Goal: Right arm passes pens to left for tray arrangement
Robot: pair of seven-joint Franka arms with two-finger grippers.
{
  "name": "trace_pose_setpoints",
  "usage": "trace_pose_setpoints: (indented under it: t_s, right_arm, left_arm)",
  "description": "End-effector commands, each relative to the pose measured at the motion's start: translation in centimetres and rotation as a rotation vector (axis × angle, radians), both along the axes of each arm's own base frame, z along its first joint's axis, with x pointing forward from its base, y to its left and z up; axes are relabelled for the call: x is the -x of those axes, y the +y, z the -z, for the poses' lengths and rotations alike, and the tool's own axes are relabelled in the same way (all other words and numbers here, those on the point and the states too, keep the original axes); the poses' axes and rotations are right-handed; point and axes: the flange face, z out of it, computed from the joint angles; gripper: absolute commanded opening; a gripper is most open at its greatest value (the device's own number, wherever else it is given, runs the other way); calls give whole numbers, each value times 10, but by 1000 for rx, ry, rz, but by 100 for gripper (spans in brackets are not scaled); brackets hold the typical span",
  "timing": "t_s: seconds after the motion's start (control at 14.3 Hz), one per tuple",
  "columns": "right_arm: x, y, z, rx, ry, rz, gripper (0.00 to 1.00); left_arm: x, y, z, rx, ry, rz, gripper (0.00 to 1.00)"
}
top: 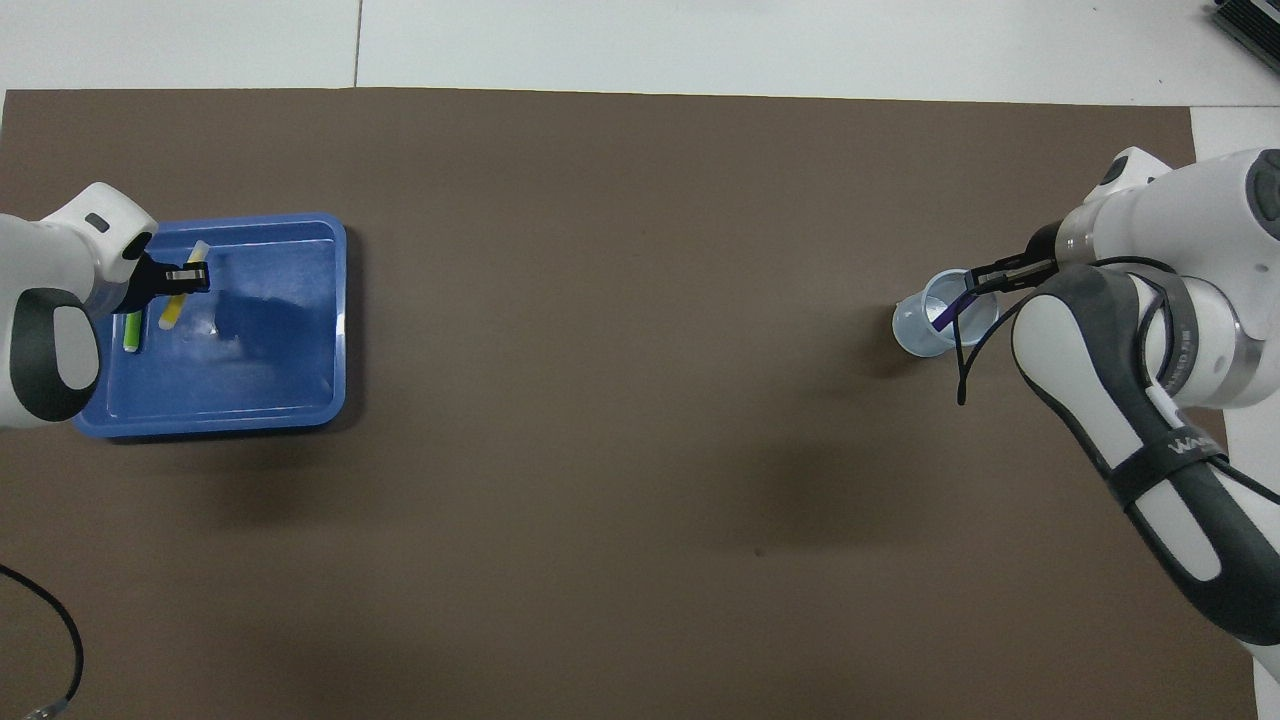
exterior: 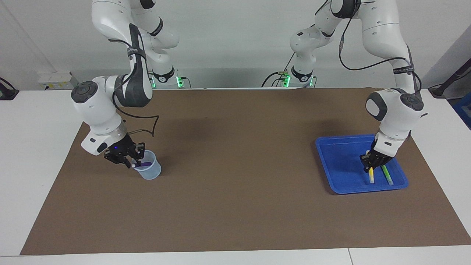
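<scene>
You have three thin marker pens in play. The purple pen [exterior: 146, 164] stands slanted in the small translucent pale-blue plastic cup [exterior: 150, 170], which sits on the brown mat [exterior: 235, 191] toward the right arm's end of the table. The right arm's black two-finger gripper [exterior: 129, 160], the one with the small blue light on its mount, is down at the cup's rim; its fingers [top: 985, 271] are still partly open around the upper end of the purple pen.

Look toward the left arm's end and you find the shallow square bright-blue plastic tray [exterior: 340, 158] with its raised rim. Inside it, the bright green pen [exterior: 387, 175] lies flat on the tray floor near the edge toward that end of the table, free of any grip. Just beside it, the yellow pen [exterior: 371, 176] lies nearly parallel, and the left arm's black gripper [exterior: 369, 166] is down on it, fingers [top: 186, 275] closed narrowly across the pen's middle. You cannot tell whether the yellow pen already touches the tray floor.
</scene>
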Motion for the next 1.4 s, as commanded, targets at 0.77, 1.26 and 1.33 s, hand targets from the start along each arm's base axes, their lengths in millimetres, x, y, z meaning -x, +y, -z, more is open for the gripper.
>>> trace_pose_setpoints:
  t_s: [0.77, 1.26, 1.33]
  right_arm:
    - [-3, -5, 9, 0, -6, 61, 18]
    - [-2, -2, 3, -5, 16, 62, 10]
    - [-2, 0, -4, -7, 18, 60, 10]
  left_arm:
    - [12, 10, 8, -11, -23, -15, 100]
    - [12, 1, -68, -14, 67, -110, 100]
    - [15, -2, -74, -10, 84, -125, 100]
